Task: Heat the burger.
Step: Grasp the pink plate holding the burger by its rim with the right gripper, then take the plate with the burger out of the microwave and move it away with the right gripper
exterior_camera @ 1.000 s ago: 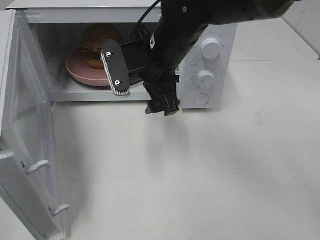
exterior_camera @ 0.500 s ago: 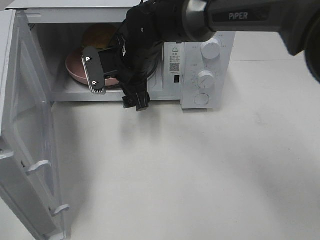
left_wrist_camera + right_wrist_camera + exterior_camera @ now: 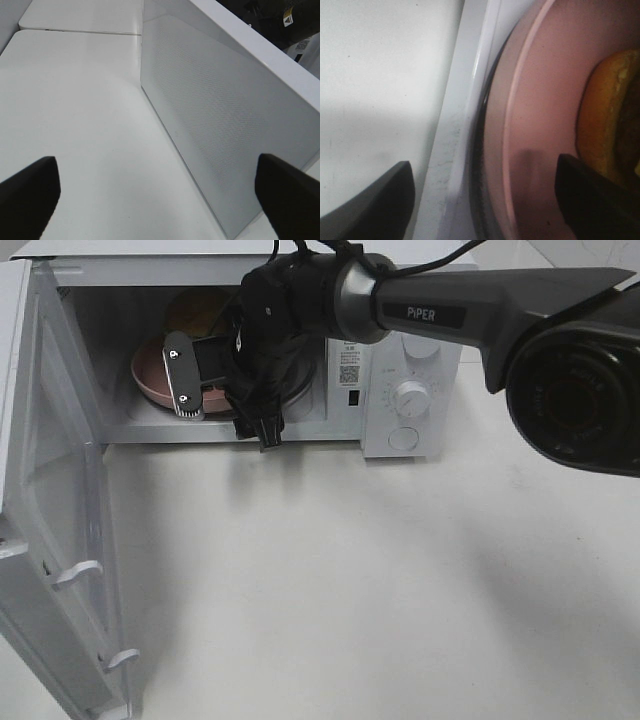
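Burger in the microwave, door open

High cam: burger (image 3: pixel 197 312) sits on pink plate (image 3: pixel 150 380) inside microwave (image 3: pixel 400 350); right gripper (image 3: pixel 222 398) at the opening, jaws apart, holding nothing.
L wrist cam: left gripper (image 3: pixel 155 192) wide apart, near the door (image 3: pixel 215 115).
R wrist cam: fingers straddle the plate rim, burger just beyond.

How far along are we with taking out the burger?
So far: the golden-brown burger sits on the round pink plate inside the white microwave. In hand: the right gripper, jaws apart, straddles the plate's front rim. Left: gripping the rim, pulling the plate out with the burger.
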